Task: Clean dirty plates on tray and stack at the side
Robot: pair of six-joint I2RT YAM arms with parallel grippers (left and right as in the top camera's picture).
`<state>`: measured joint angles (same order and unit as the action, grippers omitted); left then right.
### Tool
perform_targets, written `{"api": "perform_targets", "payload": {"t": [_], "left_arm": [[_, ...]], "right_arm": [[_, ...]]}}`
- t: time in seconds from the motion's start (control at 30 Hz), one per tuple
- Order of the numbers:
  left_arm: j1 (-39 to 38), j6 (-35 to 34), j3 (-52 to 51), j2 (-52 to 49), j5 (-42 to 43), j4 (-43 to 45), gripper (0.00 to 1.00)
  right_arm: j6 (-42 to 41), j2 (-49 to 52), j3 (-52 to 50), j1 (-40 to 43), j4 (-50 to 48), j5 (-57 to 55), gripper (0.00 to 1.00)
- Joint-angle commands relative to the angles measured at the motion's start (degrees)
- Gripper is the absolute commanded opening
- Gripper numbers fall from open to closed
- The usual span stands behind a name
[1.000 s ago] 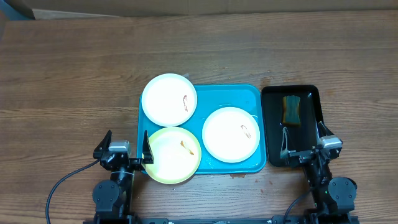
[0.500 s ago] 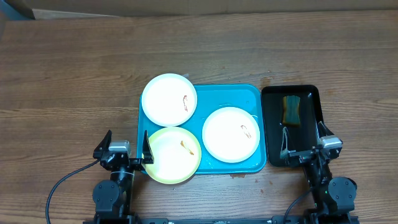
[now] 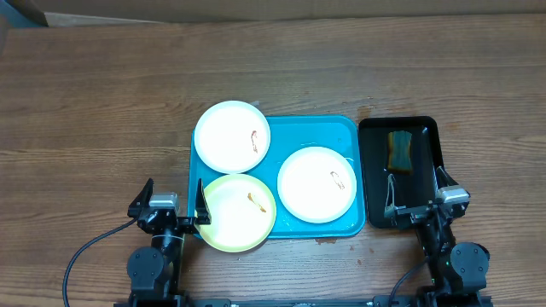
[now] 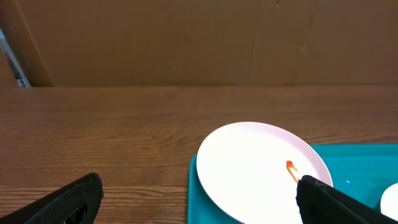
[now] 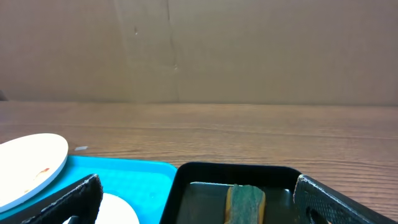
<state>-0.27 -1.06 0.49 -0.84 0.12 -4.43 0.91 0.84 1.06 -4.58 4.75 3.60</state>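
At table's near edge, L hand [image 3: 171, 205] & R hand [image 3: 418, 200] low, both spread, nothing gripped.

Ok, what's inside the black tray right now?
One green-and-yellow sponge lies in the black tray's far half. The near end sits partly behind the open right gripper, so that part stays unseen.

Wooden table [image 3: 102, 94] bears turquoise tray [image 3: 311, 128]; black tray [image 3: 371, 136] just beside, on its right.

Overhead straight down; both low wrist views forward, sharing the tray [image 3: 317, 128].
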Motion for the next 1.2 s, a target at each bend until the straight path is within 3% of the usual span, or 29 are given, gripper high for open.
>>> {"api": "perform_targets", "payload": {"t": [0.0, 0.8, 0.97, 1.17], "left_arm": [[0.3, 1.1, -0.2, 0.6, -0.6, 0.0, 1.00], [0.3, 1.1, -0.2, 0.6, -0.6, 0.0, 1.00], [0.3, 1.1, -0.2, 0.6, -0.6, 0.0, 1.00], [0.3, 1.1, -0.2, 0.6, -0.6, 0.0, 1.00]], "right_arm": [[0.2, -0.7, -0.6, 0.2, -0.2, -0.5, 1.00], [-0.9, -0.7, 0.4, 0.2, -1.2, 2.1, 1.00], [-5.4, 1.5, 6.8, 0.2, 1.2, 0.7, 1.00], [-5.4, 15.6, 23.3, 0.2, 8.6, -2.7, 1.00]]}}
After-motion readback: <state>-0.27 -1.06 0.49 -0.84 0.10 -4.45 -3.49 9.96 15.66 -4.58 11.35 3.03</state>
